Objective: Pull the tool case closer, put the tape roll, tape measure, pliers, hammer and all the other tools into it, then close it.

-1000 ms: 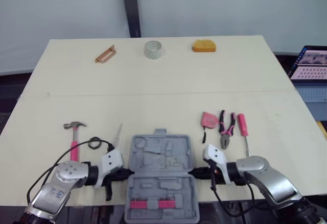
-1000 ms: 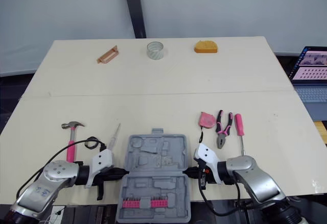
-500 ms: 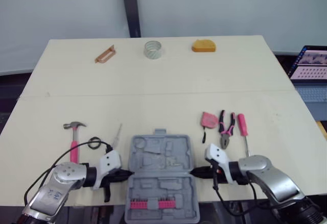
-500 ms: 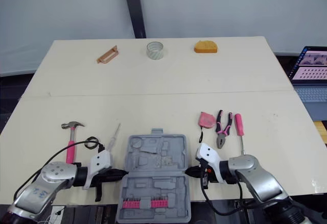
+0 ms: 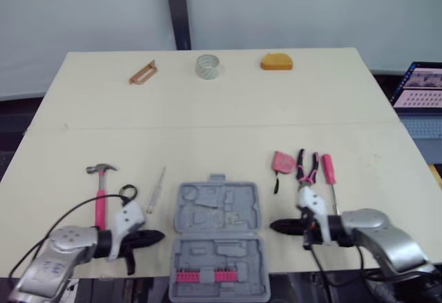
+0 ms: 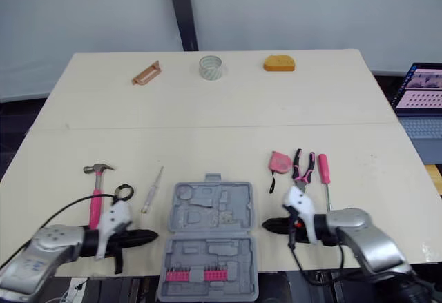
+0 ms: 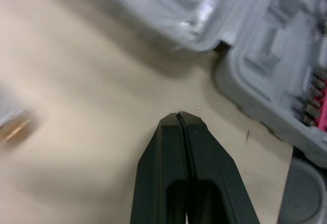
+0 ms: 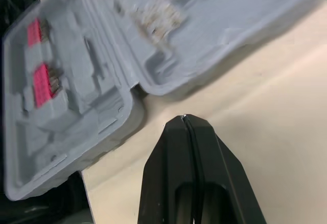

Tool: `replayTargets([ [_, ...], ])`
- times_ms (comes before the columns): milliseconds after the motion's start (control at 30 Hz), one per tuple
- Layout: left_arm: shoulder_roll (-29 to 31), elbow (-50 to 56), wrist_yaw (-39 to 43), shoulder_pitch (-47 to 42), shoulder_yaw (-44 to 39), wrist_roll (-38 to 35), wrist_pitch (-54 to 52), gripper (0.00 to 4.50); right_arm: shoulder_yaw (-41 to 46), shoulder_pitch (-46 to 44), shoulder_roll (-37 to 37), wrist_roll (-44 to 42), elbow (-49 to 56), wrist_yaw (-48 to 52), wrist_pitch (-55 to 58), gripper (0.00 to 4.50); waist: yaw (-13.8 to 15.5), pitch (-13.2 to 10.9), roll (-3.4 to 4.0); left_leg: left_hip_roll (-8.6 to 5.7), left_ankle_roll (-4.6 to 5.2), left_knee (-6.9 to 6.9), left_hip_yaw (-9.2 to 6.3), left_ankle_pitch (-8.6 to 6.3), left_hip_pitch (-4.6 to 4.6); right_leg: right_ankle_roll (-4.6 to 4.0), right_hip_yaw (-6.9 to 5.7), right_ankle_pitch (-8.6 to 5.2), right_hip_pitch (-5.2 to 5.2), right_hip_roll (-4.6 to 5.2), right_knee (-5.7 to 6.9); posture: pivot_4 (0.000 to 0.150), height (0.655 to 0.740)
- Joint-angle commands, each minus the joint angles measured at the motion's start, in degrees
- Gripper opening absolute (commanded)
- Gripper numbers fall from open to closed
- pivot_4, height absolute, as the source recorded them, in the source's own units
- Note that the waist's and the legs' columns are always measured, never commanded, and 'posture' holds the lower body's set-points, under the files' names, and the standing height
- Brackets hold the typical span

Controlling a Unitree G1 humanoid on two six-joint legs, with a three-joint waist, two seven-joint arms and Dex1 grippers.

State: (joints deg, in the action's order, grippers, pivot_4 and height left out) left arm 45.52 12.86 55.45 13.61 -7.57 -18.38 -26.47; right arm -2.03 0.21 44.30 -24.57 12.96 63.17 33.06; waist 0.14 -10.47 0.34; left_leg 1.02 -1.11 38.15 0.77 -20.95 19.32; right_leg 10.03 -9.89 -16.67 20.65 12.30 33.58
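Open grey moulded-plastic tool case (image 5: 217, 237) lies flat at the near edge of the pale wooden table (image 5: 207, 110), centred between the arms, and its near half seems to overhang the edge. That looks close enough, so I judge the pull done. The near half holds a row of pink screwdriver bits (image 5: 204, 276); the other moulded slots are empty, and no loose tool is in yet. Left gripper (image 5: 157, 235) and right gripper (image 5: 276, 227) lie low over the table on either side of the case, level with the hinge, tips pointing inward but apart from the case walls. Both pincers are pressed fully together and hold nothing, as the wrist views show. The loose tools sit in reach of each arm. Left of the case are the pink-handled steel claw hammer (image 5: 101, 192) and the thin pale tester screwdriver (image 5: 157, 187). Right of it are the pink tape measure (image 5: 282, 161), the pink-and-black pliers (image 5: 306, 172) and the pink-handled screwdriver (image 5: 329, 176), side by side, with the right arm just beside them. The clear glass cup (image 5: 206, 66), brown bracket-like piece (image 5: 142, 72) and orange block (image 5: 276, 62) sit well apart at the far edge and probably call for a long reach. Next step is likely to open a pincer for a first pick.
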Motion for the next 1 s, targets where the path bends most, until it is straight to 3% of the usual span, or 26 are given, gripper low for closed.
replayTargets([
  [33,1.16,1.56,0.06,2.48,-10.95,-5.72,-2.88,0.81,9.86,2.16,2.99,-5.50,-1.86,1.93,1.83,0.25,0.10,-0.01,-0.03,0.00,0.01,0.00,0.00,0.00,0.00,0.00,0.00,0.00,0.00,0.00,0.00,0.150,0.7400],
  [100,1.41,0.23,-0.29,3.57,-17.07,-7.64,-3.91,1.77,14.50,3.63,5.30,-6.23,-5.80,2.93,1.70,0.91,0.40,-0.02,-0.05,0.00,0.02,0.02,0.00,-0.02,0.01,0.00,0.00,0.00,-0.03,0.00,-0.03,0.150,0.7400],
  [133,1.63,-1.07,-0.45,4.10,-19.91,-8.04,-3.96,2.41,16.74,3.89,6.23,-6.16,-8.45,3.15,0.89,1.47,0.50,-0.03,-0.05,0.00,0.04,0.02,0.00,-0.03,0.01,0.00,0.00,0.00,-0.04,0.00,-0.05,0.150,0.7400],
  [267,2.62,-6.14,-0.93,5.56,-28.53,-8.31,-3.73,4.25,23.13,2.67,9.08,-5.93,-18.17,3.92,-1.65,3.32,0.52,-0.03,-0.05,0.00,0.03,0.02,0.03,-0.03,-0.01,0.00,0.00,0.00,-0.03,-0.01,-0.05,0.150,0.7400],
  [333,3.74,-11.62,-1.08,6.21,-32.56,-6.95,-1.06,4.50,24.86,1.07,10.53,-4.22,-24.51,3.53,-4.31,4.29,0.20,-0.03,-0.06,0.00,0.03,0.00,0.06,-0.03,-0.01,0.00,0.01,0.00,-0.02,-0.02,-0.06,0.150,0.7400],
  [667,6.51,-34.23,-2.93,3.98,-38.67,-3.43,12.50,4.50,24.61,-6.42,11.73,1.34,-44.06,3.00,-15.33,4.44,-0.57,-0.05,-0.04,0.03,0.02,-0.09,0.19,-0.06,-0.03,0.00,0.06,0.00,0.06,-0.02,-0.08,0.150,0.7400],
  [1000,6.51,-37.47,-3.03,2.19,-37.39,-3.88,15.06,4.50,23.92,-8.44,11.11,3.03,-48.50,3.29,-18.73,4.44,-0.55,-0.05,-0.05,0.05,0.01,-0.07,0.21,-0.07,-0.05,0.00,0.09,0.00,0.06,-0.03,-0.05,0.150,0.7400],
])
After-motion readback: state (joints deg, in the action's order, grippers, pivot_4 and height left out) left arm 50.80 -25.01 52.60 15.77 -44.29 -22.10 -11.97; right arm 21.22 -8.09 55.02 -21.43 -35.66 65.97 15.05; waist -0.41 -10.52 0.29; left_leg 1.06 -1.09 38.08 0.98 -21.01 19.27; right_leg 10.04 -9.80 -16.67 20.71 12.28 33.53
